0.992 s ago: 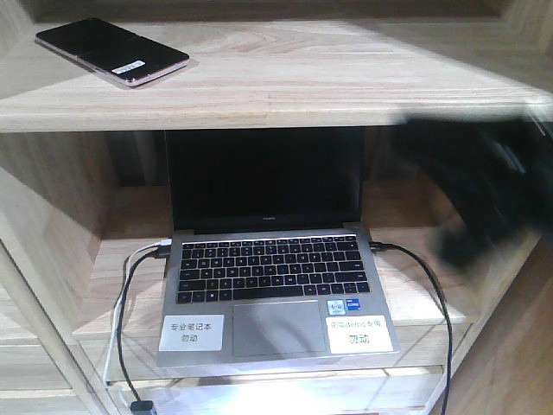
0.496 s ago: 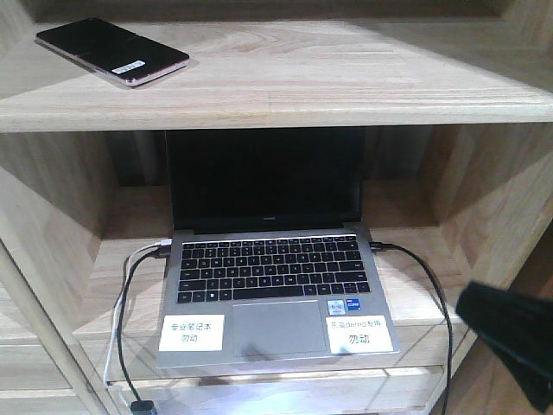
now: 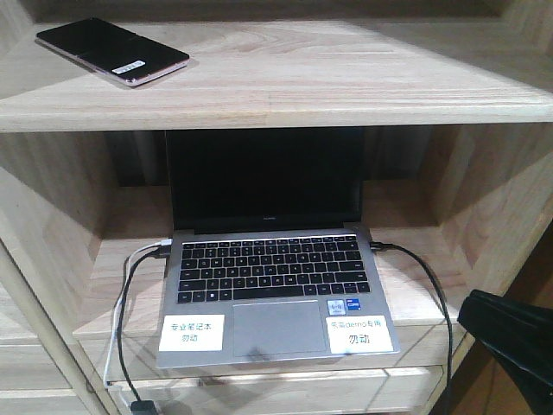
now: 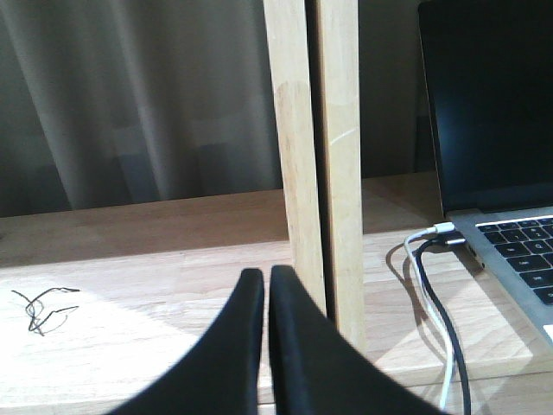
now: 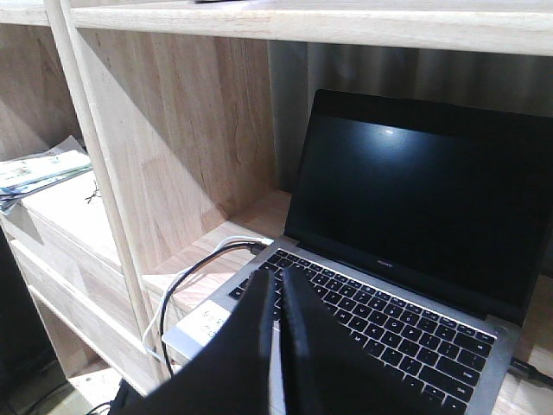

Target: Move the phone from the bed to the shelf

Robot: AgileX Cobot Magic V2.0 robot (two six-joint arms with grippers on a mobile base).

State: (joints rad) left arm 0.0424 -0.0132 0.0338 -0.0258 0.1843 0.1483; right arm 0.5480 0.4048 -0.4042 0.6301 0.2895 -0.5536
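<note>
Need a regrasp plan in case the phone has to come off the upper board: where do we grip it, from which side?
Grip the phone across its two long edges, coming from above. It lies flat and thin on the shelf's upper board, angled, so only the long edges offer opposing faces. Probably hard: nothing shows under it to get a tool beneath.

Glossy black phone (image 3: 112, 52) with pinkish edge – pale grained-wood shelf (image 3: 328, 82) – grey laptop (image 3: 275, 285), black screen
</note>
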